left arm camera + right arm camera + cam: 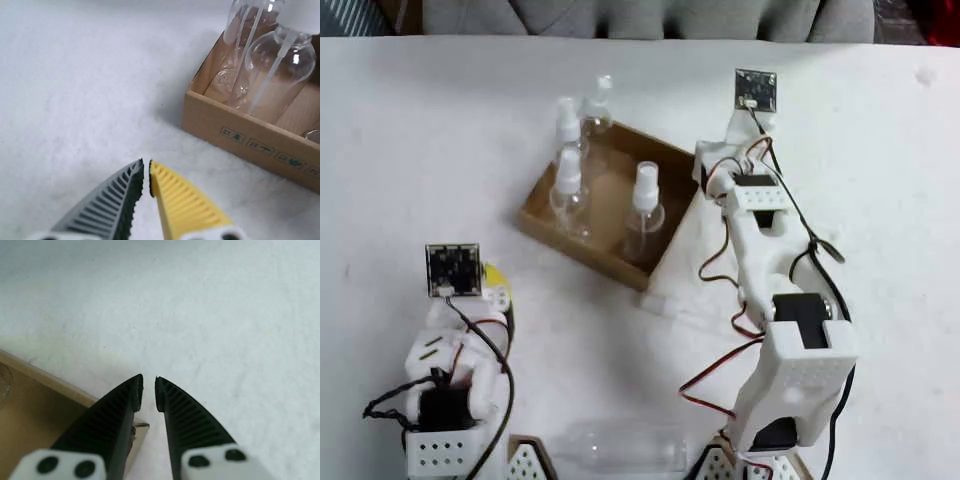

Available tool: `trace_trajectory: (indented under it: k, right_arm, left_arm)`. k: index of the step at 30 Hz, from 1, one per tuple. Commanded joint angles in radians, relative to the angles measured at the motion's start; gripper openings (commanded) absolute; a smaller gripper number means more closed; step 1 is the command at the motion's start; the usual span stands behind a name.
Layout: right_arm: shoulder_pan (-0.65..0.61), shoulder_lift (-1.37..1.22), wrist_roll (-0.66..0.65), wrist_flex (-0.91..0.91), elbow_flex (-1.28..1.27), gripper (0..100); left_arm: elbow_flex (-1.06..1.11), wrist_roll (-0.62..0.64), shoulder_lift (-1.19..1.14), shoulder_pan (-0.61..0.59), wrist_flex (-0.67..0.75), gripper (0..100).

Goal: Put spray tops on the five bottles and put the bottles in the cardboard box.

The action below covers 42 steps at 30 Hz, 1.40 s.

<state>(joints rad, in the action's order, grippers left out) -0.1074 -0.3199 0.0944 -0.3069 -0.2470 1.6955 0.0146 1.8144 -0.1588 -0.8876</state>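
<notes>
Box (542, 226): one, brown cardboard, shallow, open-topped, set askew mid-table (410, 130). The table is white and faintly grainy.

Bottles (568, 195): four counted, clear rounded plastic, each fitted with a white spray top (646, 185). Two are seen upright inside the box. For the two at its far corner, inside or just beyond cannot be told.

One clear cylinder (620, 447) lies at the near edge.

Left gripper (146, 172): ribbed grey and yellow jaws, nearly closed, nothing held, near the box wall.

Right gripper (149, 387): ribbed black jaws, slim gap, nothing held, beside a box corner.

Bare table is noted far and left.
</notes>
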Motion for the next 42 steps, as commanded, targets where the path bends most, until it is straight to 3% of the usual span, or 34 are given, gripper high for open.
trace_trajectory:
  k: [1, 20, 42]
  right_arm:
    - [0.004, 0.015, 0.009, -0.044, 0.051, 1.6]
    - [-0.002, 0.096, 0.002, -0.358, 0.044, 1.6]
    - [-0.133, 0.122, 0.0, -0.714, 0.049, 1.6]
  left_arm:
    - [-0.002, -0.012, 0.013, -0.008, 0.035, 2]
    - [-0.002, -0.012, 0.013, -0.008, 0.037, 2]
    - [-0.002, -0.012, 0.013, -0.008, 0.037, 2]
